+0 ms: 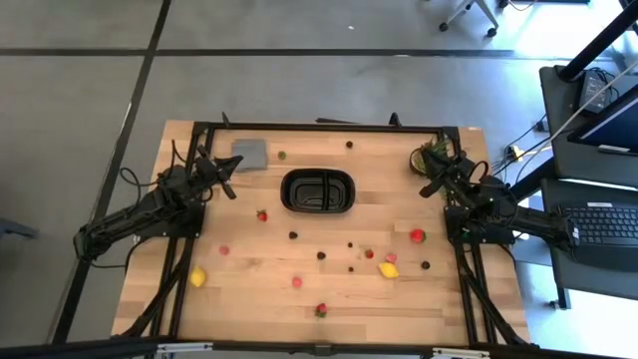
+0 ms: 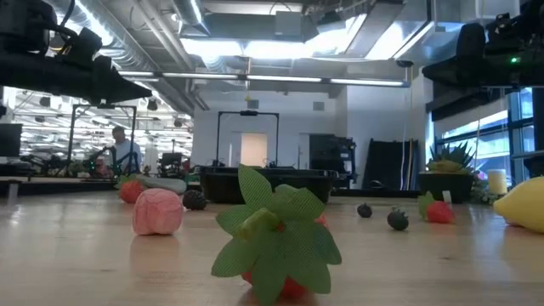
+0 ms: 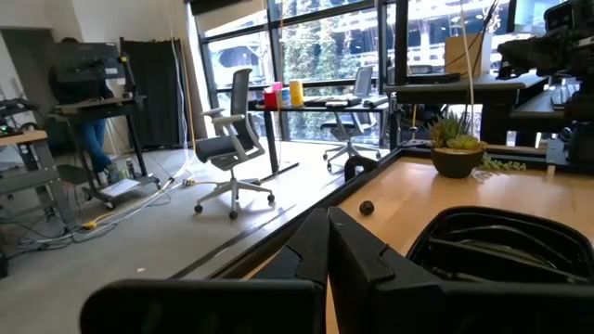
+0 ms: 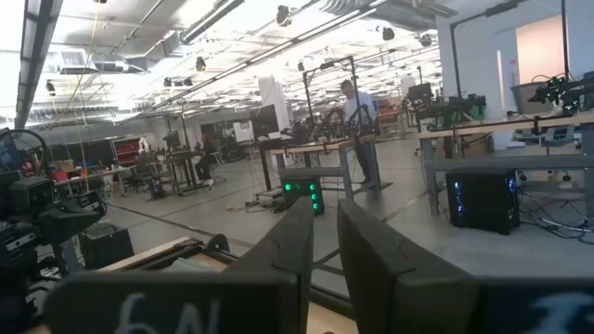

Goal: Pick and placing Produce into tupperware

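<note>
The black divided tray (image 1: 318, 190) sits on the wooden table, toward its far side. Small toy produce lies scattered on the near half: strawberries (image 1: 261, 214) (image 1: 321, 310), lemons (image 1: 198, 277) (image 1: 388, 269), a red piece (image 1: 417, 235), pink pieces (image 1: 224, 250) and dark berries (image 1: 293, 235). In the low view a leafy strawberry (image 2: 276, 242) lies closest, a pink piece (image 2: 158, 211) to its left. My left gripper (image 1: 227, 179) hovers left of the tray, fingers together (image 3: 328, 250). My right gripper (image 1: 431, 184) hovers right of the tray, its fingers a narrow gap apart (image 4: 326, 241). Both are empty.
A flat grey square (image 1: 250, 155) lies at the far left, close to my left gripper. A small potted plant (image 1: 429, 160) stands at the far right, beside my right gripper. One more dark berry lies near the far edge. Black frame rails border the table.
</note>
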